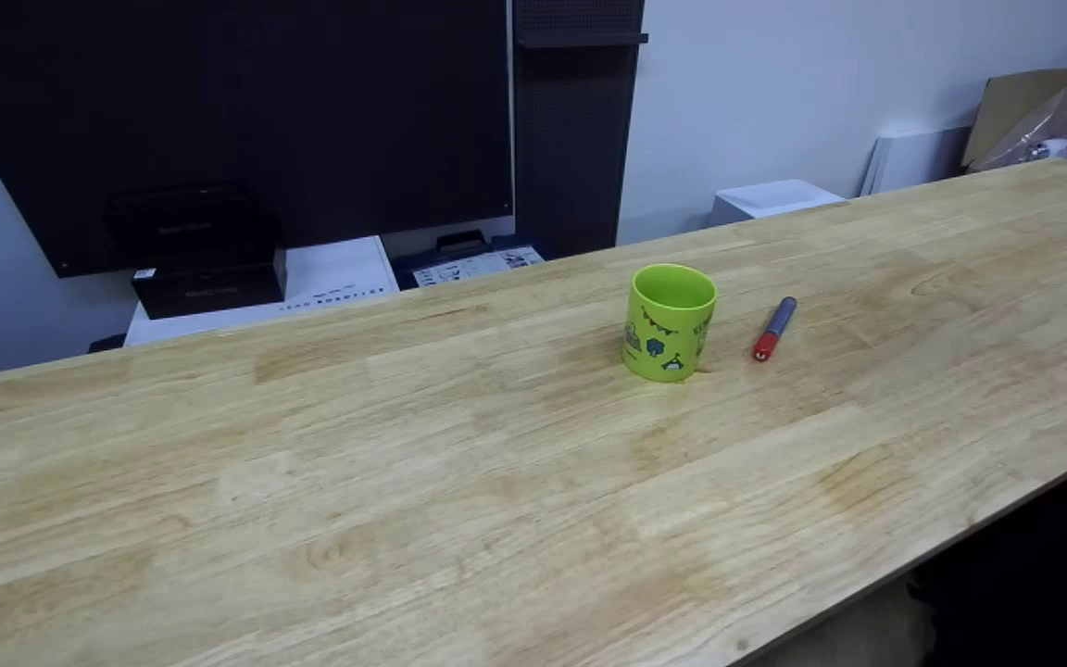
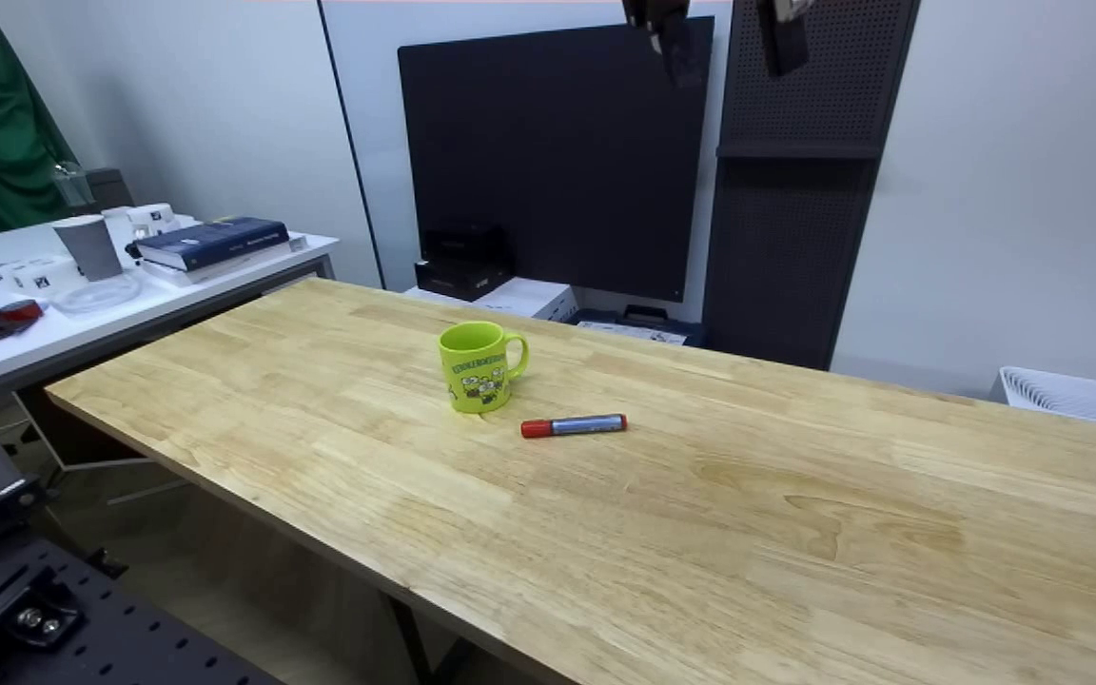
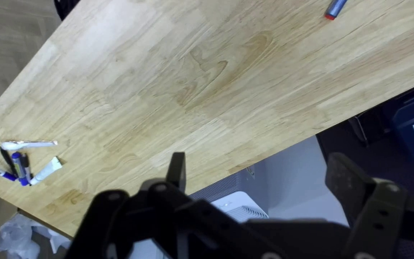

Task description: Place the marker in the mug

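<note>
The lime-green mug stands upright on the wooden table in both exterior views (image 1: 668, 326) (image 2: 475, 371), with dark printed marks on its side. Its handle shows in an exterior view. The red marker lies flat on the table close beside the mug, apart from it, in both exterior views (image 1: 775, 330) (image 2: 586, 425). Its middle is bluish grey. In the wrist view only one end of the marker (image 3: 335, 8) shows at the top edge; the mug is out of view there. My gripper (image 3: 257, 166) is open and empty. Its fingertips (image 2: 736, 63) hang high above the table in an exterior view.
The wooden table (image 1: 357, 482) has a long back edge near a wall and a dark board. In the wrist view several pens and tubes (image 3: 20, 167) lie at the table's far end. A white side table (image 2: 253, 271) holds books and a grey cup (image 2: 89, 247).
</note>
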Tool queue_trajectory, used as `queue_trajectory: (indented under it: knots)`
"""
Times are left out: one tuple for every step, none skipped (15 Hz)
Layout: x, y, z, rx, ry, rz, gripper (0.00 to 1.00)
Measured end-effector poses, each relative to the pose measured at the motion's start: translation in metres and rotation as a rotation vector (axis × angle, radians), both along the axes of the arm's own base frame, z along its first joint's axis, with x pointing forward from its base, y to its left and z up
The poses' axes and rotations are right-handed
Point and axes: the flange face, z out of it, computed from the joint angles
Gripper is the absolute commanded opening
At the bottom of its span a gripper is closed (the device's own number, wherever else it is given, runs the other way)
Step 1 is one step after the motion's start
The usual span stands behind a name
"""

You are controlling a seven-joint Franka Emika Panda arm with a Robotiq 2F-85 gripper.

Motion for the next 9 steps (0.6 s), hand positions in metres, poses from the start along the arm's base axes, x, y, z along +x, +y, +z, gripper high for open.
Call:
queue_trajectory:
  knots:
    - [0.017, 0.001, -0.009, 0.015, -0.001, 0.004, 1.00]
    - [0.036, 0.005, -0.017, 0.041, -0.002, 0.011, 1.00]
    - [0.055, 0.013, -0.027, 0.070, -0.003, 0.024, 1.00]
    - [0.066, 0.018, -0.035, 0.079, 0.005, 0.036, 1.00]
    - [0.068, 0.019, -0.040, 0.081, 0.011, 0.039, 1.00]
    - [0.066, 0.016, -0.040, 0.080, 0.011, 0.035, 1.00]
    - [0.062, 0.012, -0.037, 0.078, 0.007, 0.028, 1.00]
    - [0.060, 0.010, -0.034, 0.076, 0.003, 0.025, 1.00]
    - [0.059, 0.008, -0.032, 0.075, 0.001, 0.024, 1.00]
